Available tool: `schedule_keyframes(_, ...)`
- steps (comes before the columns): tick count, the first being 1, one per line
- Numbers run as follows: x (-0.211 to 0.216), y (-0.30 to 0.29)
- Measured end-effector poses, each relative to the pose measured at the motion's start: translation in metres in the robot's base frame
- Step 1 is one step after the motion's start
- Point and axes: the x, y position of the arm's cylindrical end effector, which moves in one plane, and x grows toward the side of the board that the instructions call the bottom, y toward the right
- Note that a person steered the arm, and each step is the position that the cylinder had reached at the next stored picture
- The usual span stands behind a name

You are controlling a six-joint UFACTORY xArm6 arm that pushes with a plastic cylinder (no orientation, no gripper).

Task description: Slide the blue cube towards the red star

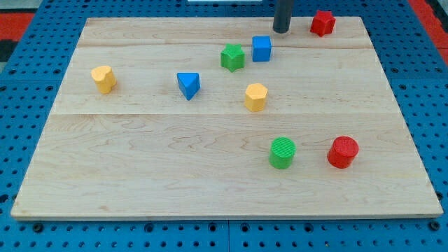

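Observation:
The blue cube (261, 48) sits near the view's top, right of centre, next to a green star (232, 57) on its left. The red star (323, 22) lies at the view's top right, near the board's far edge. My tip (281, 31) is the lower end of a dark rod coming down from the view's top. It stands just above and right of the blue cube, between the cube and the red star, a small gap from the cube.
A blue triangular block (188, 85), a yellow hexagonal block (255, 96), a yellow block (103, 78) at the left, a green cylinder (283, 152) and a red cylinder (343, 152) lie on the wooden board (140, 175). Blue pegboard surrounds it.

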Motion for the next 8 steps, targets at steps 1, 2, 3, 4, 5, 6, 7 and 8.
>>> schedule_keyframes(1,0.007,-0.018)
schedule_keyframes(2,0.009,-0.044)
schedule_keyframes(3,0.031,-0.060)
schedule_keyframes(4,0.044,-0.075)
schedule_keyframes(5,0.052,-0.088)
schedule_keyframes(6,0.067,-0.096)
schedule_keyframes(7,0.081,-0.087)
schedule_keyframes(8,0.081,-0.077)
